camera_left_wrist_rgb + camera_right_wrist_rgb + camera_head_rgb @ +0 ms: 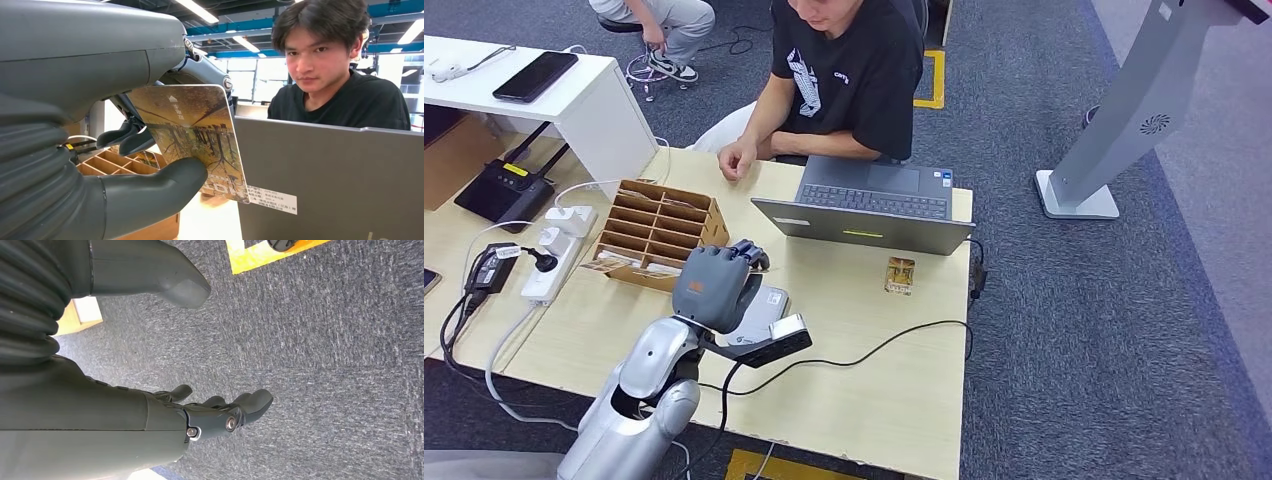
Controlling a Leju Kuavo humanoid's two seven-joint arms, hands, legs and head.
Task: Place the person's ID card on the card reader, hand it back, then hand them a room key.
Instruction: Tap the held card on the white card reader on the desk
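Table (894, 400): one light wood surface; the person (849, 70) sits at its far edge, forearm resting on it.
Laptop (869, 215): one, open, at the far edge near the right corner, lid back toward the robot.
Cardboard organiser (659, 228): one, divided into compartments, toward the far left of the table, just beside the left hand.
Card reader (759, 312): one grey flat unit near the middle of the table, partly covered by the left hand; a cable runs from that area toward the right edge.
Left hand (716, 285): raised over the card reader. In the left wrist view the thumb (165, 182) and the darker fingers (125, 137) pinch one patterned card (192, 137), held up on edge, its face turned to the wrist camera, its long axis running roughly upright.
Second card (900, 274): one small patterned card lies flat on the table in front of the laptop, well apart from the left hand, toward the right edge.
Right hand (220, 415): hangs over grey carpet, off the table, fingers loosely extended, holding nothing.
Governing relation: judged, the held card is either the ID or the room key; which one cannot be told. The person lies beyond the laptop from the left hand, so a handover would need to pass over or round the lid. The left hand is the nearer hand.
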